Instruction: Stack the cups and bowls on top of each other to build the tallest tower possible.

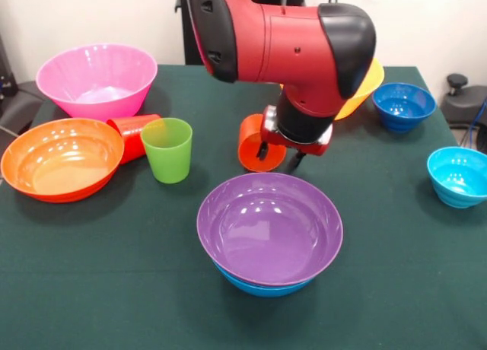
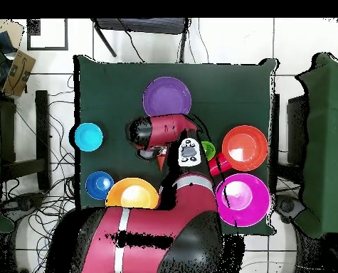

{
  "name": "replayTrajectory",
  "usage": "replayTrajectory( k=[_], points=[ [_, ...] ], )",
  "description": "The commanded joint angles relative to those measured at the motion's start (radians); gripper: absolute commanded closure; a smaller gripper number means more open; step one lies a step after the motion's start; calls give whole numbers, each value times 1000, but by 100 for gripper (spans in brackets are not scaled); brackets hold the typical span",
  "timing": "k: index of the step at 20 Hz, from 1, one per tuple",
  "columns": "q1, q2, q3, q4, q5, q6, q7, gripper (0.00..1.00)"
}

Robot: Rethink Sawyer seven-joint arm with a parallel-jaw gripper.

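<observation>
The tower is a purple bowl nested in a blue bowl at the table's near middle; the purple bowl also shows in the overhead view. An orange cup lies on its side just behind it. My gripper hangs low right at this cup, its fingers apart, with the cup's right side behind them. I cannot tell whether they touch it. A green cup stands upright to the left, and a red cup lies on its side next to it.
An orange bowl and a pink bowl sit at the left. A yellow bowl is partly hidden behind the arm. A small dark blue bowl and a small cyan bowl sit at the right.
</observation>
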State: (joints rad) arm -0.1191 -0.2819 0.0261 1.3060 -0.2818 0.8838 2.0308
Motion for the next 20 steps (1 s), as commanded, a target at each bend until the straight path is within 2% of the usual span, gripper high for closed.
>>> replayTrajectory(
  k=[1, 11, 20],
  points=[
    [-9, 5, 139, 18, -37, 153, -237, 0],
    [-17, 15, 119, -60, -91, 300, -269, 0],
    [-19, -55, 89, -16, -150, 333, -260, 0]
  ],
)
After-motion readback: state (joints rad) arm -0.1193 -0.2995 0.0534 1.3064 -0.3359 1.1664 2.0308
